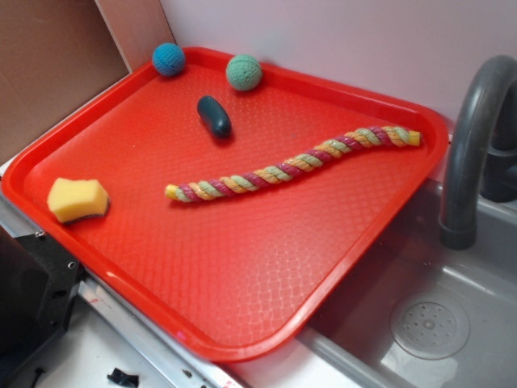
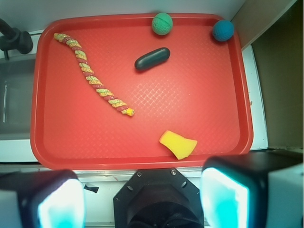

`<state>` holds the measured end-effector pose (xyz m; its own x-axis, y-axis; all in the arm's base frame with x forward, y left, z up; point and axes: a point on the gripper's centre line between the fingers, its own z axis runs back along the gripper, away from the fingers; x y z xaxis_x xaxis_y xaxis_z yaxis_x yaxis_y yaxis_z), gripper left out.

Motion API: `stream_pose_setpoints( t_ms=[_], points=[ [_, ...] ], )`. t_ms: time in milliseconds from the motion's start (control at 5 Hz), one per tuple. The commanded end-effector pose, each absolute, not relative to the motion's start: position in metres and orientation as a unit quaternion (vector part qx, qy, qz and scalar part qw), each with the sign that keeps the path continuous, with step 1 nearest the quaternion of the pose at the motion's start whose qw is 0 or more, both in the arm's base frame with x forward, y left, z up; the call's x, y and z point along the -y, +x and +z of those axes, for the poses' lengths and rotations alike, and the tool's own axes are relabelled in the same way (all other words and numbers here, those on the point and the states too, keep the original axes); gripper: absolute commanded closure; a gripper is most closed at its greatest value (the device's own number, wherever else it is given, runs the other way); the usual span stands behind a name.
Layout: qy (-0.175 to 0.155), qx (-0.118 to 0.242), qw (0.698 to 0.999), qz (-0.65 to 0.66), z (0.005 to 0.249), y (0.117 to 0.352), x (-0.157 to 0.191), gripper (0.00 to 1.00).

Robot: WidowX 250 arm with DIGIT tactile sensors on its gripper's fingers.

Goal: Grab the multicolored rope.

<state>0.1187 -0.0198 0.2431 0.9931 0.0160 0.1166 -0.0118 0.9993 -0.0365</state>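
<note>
The multicolored rope, a twisted cord of yellow, pink and pale green, lies wavy across the red tray. In the exterior view it runs from the tray's middle toward the right rim. The gripper shows only in the wrist view, high above and off the tray's near edge. Its two pads stand far apart with nothing between them. The rope lies well away from it, toward the far left of that view.
On the tray also rest a yellow sponge, a dark oblong object, a green ball and a blue ball. A grey sink with a faucet adjoins the tray.
</note>
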Motion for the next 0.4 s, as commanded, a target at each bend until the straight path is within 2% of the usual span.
stream_pose_setpoints(
  t_ms=[0,200],
  points=[
    [-0.018,0.059,0.998,0.007,0.243,0.119,0.02,0.0],
    [-0.007,0.097,0.995,0.015,0.237,0.134,0.027,0.0]
  ],
)
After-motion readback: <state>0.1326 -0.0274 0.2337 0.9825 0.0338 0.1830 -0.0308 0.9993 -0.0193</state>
